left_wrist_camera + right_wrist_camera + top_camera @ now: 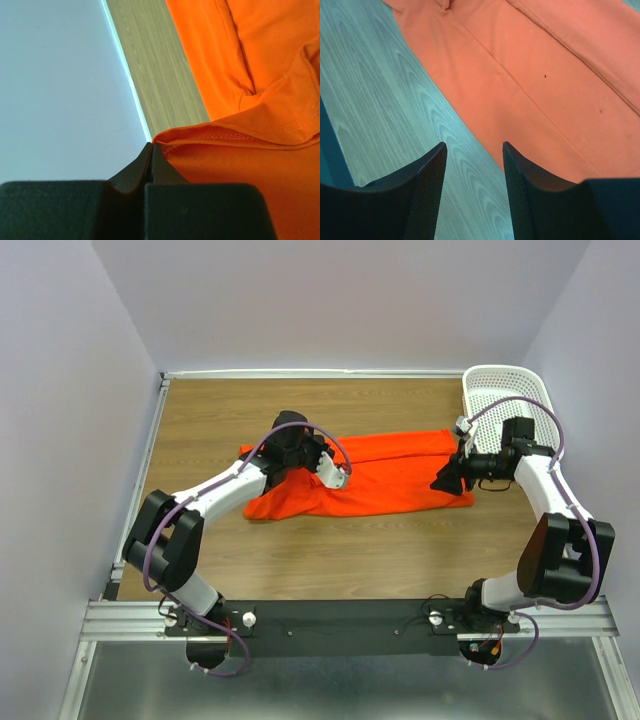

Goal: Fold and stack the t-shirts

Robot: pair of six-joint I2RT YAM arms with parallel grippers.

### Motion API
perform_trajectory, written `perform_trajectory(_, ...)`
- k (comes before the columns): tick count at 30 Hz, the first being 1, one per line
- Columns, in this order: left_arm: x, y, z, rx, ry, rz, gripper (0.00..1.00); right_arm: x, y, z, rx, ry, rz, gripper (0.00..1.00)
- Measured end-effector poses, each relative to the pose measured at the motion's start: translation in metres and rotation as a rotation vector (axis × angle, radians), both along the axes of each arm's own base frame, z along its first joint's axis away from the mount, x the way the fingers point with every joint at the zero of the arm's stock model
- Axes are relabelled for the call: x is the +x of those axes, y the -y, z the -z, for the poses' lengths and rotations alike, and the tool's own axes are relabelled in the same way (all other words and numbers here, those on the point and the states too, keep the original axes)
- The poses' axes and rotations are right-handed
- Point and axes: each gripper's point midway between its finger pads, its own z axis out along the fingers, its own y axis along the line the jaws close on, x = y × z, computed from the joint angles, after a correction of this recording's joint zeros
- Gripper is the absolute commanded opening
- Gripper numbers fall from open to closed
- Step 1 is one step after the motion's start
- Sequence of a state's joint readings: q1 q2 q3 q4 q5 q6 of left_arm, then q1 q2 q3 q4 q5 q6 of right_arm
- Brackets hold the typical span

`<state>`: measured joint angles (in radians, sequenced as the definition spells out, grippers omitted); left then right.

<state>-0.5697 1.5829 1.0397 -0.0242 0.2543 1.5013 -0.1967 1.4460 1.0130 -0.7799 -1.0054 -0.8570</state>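
T-shirt (400,475): spread on the table (300,550), long axis left to right.
Left gripper (151,146): clamped on a hem near the left end.
Right gripper (474,146): jaws spread, positioned over the right end's near edge.

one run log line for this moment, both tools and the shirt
left tool: shut on hem of bright orange-red soft fabric t-shirt | right tool: open over t-shirt edge | t-shirt: lying on brown wooden table

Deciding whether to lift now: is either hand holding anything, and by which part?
The left hand is shut on the t-shirt, pinching its stitched hem edge. The right hand is open, holding nothing.
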Motion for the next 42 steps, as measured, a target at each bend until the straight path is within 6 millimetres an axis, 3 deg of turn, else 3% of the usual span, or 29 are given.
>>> perform_trajectory(6,0.004,0.005,-0.007,-0.008,0.015,0.010,0.00,0.000,0.000,0.000,0.001,-0.001,0.000,0.56)
perform_trajectory(17,0.009,0.008,0.010,0.011,-0.013,0.018,0.00,-0.001,0.000,0.003,0.002,-0.013,-0.005,0.57)
perform_trajectory(27,0.017,0.008,0.006,0.003,-0.005,0.012,0.00,-0.003,-0.001,0.005,0.005,-0.029,-0.006,0.57)
perform_trajectory(38,0.024,0.003,0.025,0.019,-0.034,-0.005,0.00,-0.004,-0.001,0.006,0.005,-0.032,-0.009,0.57)
perform_trajectory(39,0.026,0.003,0.025,0.017,-0.033,-0.009,0.04,-0.004,-0.001,0.006,0.005,-0.032,-0.009,0.57)
perform_trajectory(40,0.028,0.002,0.026,0.011,-0.035,-0.020,0.16,-0.004,-0.001,0.006,0.006,-0.032,-0.009,0.57)
perform_trajectory(41,0.031,0.001,0.026,0.004,-0.030,-0.036,0.40,-0.004,-0.001,0.006,0.005,-0.032,-0.009,0.57)
perform_trajectory(42,0.034,0.000,0.026,-0.006,-0.032,-0.054,0.45,-0.004,-0.001,0.006,0.006,-0.032,-0.009,0.57)
